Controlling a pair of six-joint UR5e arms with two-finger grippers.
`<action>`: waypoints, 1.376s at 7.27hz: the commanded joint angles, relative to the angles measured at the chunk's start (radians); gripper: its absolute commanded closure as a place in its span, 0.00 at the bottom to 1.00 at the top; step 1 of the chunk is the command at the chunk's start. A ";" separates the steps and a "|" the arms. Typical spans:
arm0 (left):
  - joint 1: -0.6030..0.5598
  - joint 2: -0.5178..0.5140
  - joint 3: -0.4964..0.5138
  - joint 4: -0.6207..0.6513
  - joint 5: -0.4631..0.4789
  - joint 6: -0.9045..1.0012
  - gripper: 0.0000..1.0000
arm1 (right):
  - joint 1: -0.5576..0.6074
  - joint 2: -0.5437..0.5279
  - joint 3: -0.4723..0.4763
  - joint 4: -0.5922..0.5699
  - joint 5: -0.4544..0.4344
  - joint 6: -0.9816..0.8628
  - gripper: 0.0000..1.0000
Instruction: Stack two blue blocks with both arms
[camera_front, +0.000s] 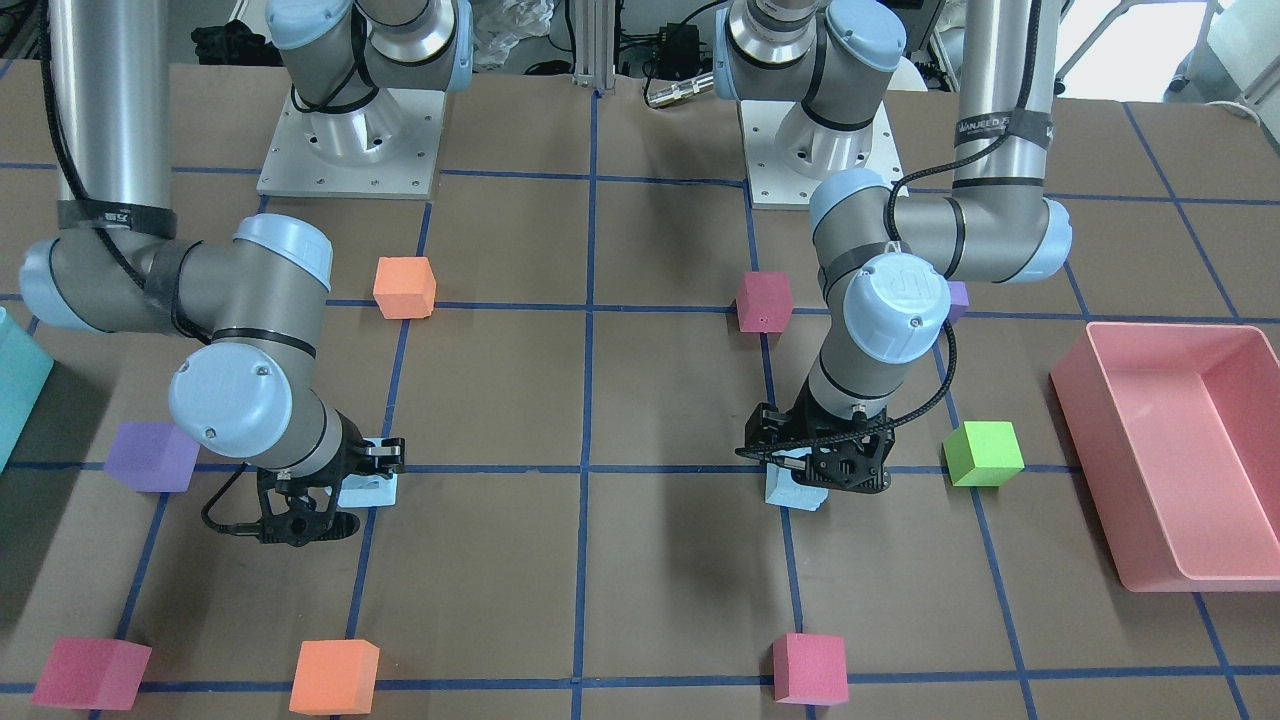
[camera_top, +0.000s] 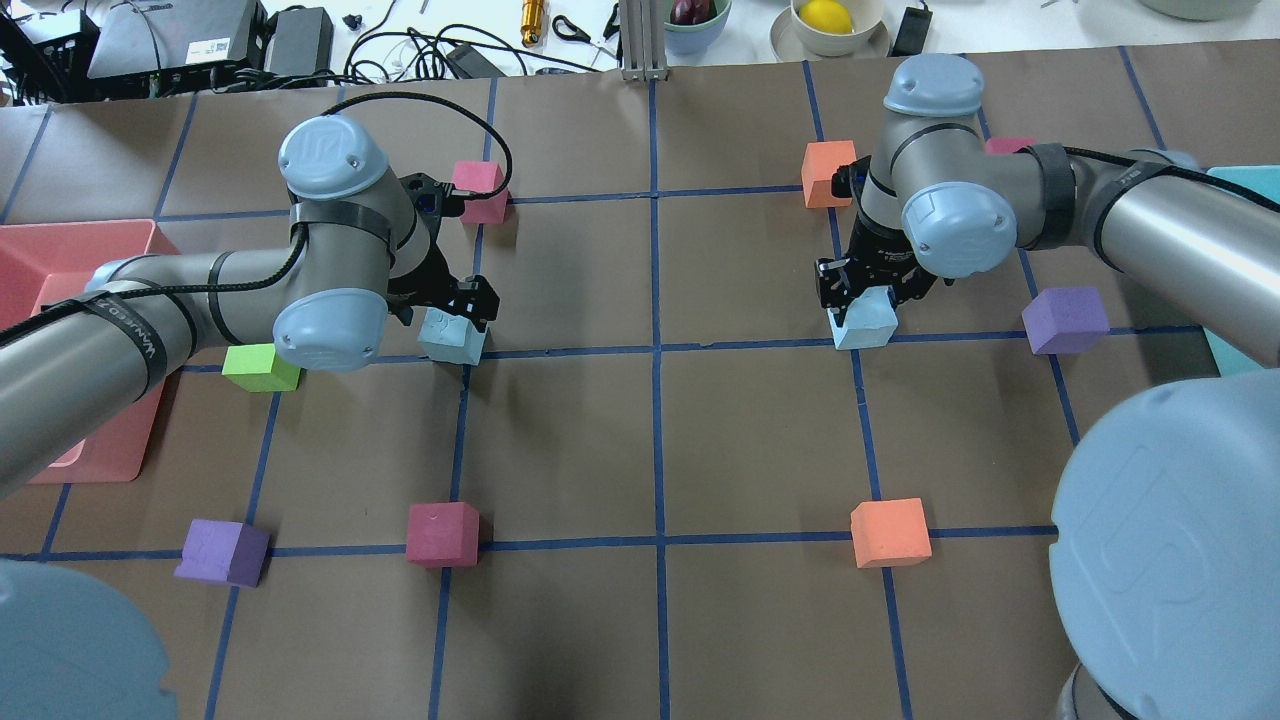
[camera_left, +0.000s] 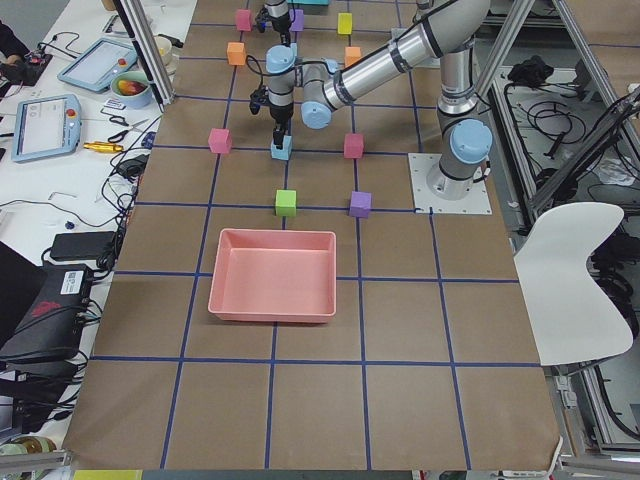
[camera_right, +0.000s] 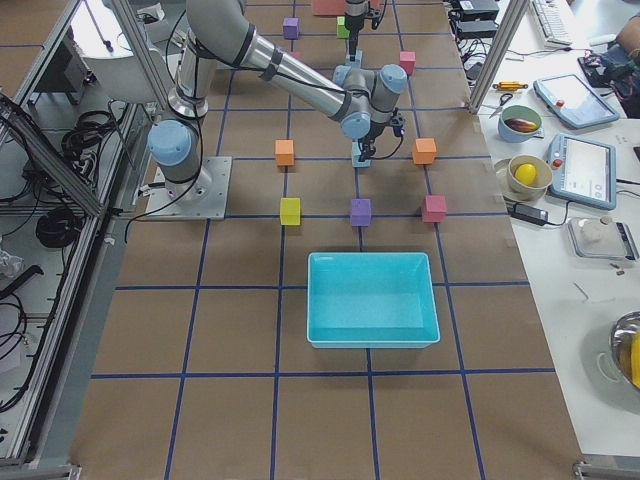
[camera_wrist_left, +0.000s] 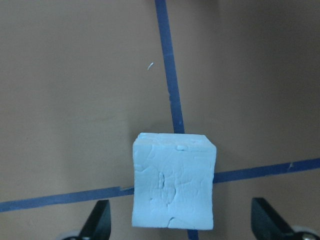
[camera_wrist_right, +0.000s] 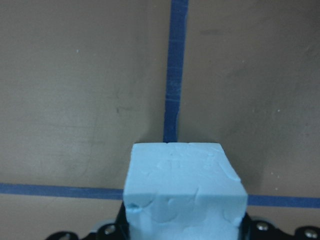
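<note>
**Q:** Where are the two blue blocks?

**A:** In the overhead view both lie on the brown table (camera_top: 660, 440), well apart. The left block (camera_top: 452, 336) is left of centre and the right block (camera_top: 865, 322) is right of centre. Each sits at a crossing of blue tape lines (camera_top: 655, 300).

**Q:** What are the grippers doing?

**A:** The left gripper (camera_top: 455, 305) hangs over its block. In its wrist view the fingers (camera_wrist_left: 99, 221) are spread wide at the bottom corners of the frame. The block stands between them untouched, nearer the finger on the frame's left. In the right wrist view the block fills the lower middle of the frame, with dark finger parts low in the frame on both its sides. So the right gripper (camera_top: 862, 295) is still closing on it. That block is still on the table.

**Q:** How should the step in hand go?

**A:** The left grasp seems to be the step. The gripper should probably shift toward the frame's left so the block is centred in the gap. It should then come low enough for the pads to meet the middle of the side faces. The foam is dented and soft, so a gentle squeeze and a straight lift would suit it. A tilted or off-centre hold would likely spoil the stacking, where the block faces need to sit square.
</note>
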 joint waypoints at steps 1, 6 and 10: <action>0.002 -0.036 0.000 0.069 0.004 0.010 0.00 | 0.021 -0.069 -0.018 0.030 0.008 0.054 1.00; 0.004 -0.050 -0.008 0.079 -0.004 0.006 0.53 | 0.352 -0.197 0.015 0.164 0.095 0.471 1.00; 0.008 -0.050 -0.006 0.077 -0.002 0.007 1.00 | 0.420 -0.192 0.176 0.034 0.161 0.493 1.00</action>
